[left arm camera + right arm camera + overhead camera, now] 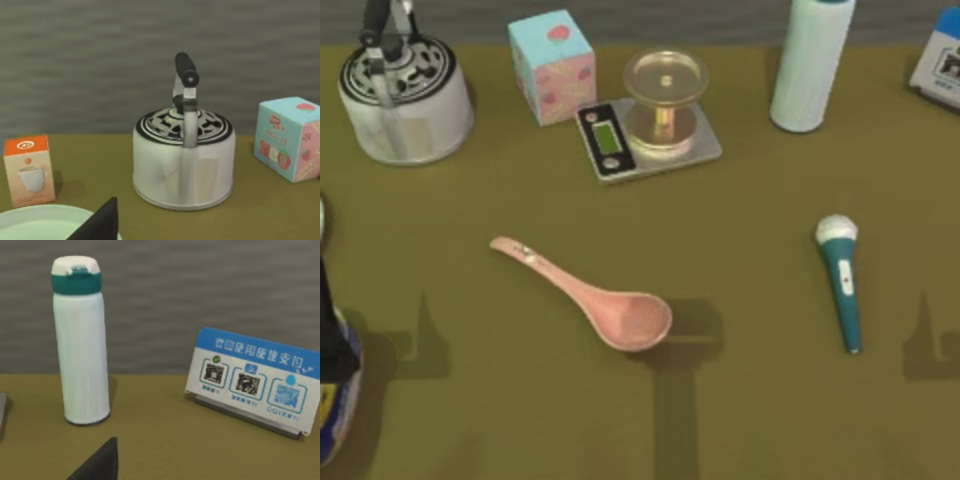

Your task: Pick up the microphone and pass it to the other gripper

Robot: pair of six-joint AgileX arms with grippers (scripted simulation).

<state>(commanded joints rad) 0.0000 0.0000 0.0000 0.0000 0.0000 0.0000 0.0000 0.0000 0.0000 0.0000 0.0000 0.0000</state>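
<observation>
1. The microphone (842, 281) lies flat on the table (740, 420) at the right, white head toward the back, untouched and well apart from the pink spoon (595, 297).
2. Our right gripper is outside the top view and only part of the left one shows at its left edge; each wrist view shows only one dark fingertip, so we cannot tell whether either is released or clenched.
3. We judge that the right arm is nearer. The slim tapered handle could roll or slip from a poor pinch.
4. A grasp at mid-handle may leave our left gripper no room at the handover.
</observation>
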